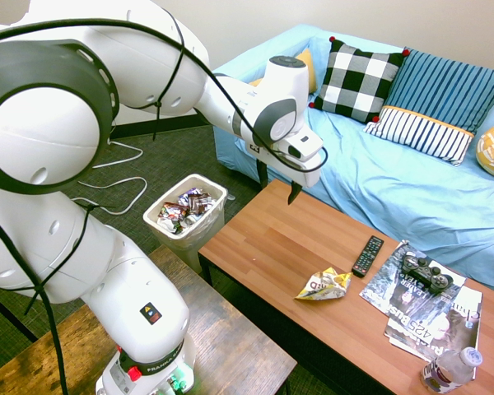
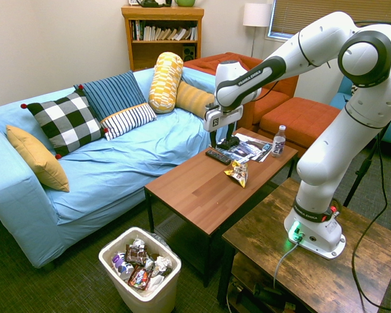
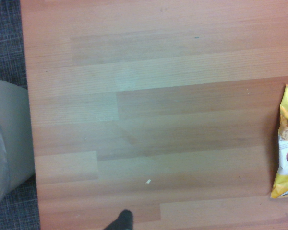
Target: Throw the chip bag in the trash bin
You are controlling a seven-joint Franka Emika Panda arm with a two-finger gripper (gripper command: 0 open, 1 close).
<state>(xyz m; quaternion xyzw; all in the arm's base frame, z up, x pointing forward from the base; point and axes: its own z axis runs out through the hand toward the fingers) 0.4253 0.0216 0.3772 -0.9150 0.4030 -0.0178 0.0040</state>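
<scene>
Hovering over the coffee table (image 1: 263, 239) with nothing in the gripper (image 1: 294, 194); the jaws are fully open. The chip bag (image 1: 323, 285) lies flat on the wood, untouched, off to one side of the jaws and lower down, toward the remote (image 1: 368, 255) and the magazines (image 1: 432, 309); in the wrist view the chip bag (image 3: 286, 143) only peeks in at the edge, so the jaws are nowhere near centred on it. Its long axis looks to run roughly across the table's short way, going by the wrist shot. The trash bin (image 1: 189, 216) sits on the floor off the opposite end of the table from the bag, already full of wrappers. So my guess: the arm needs to slide sideways away from the bin, then drop; only after the grab does it head back over.
</scene>
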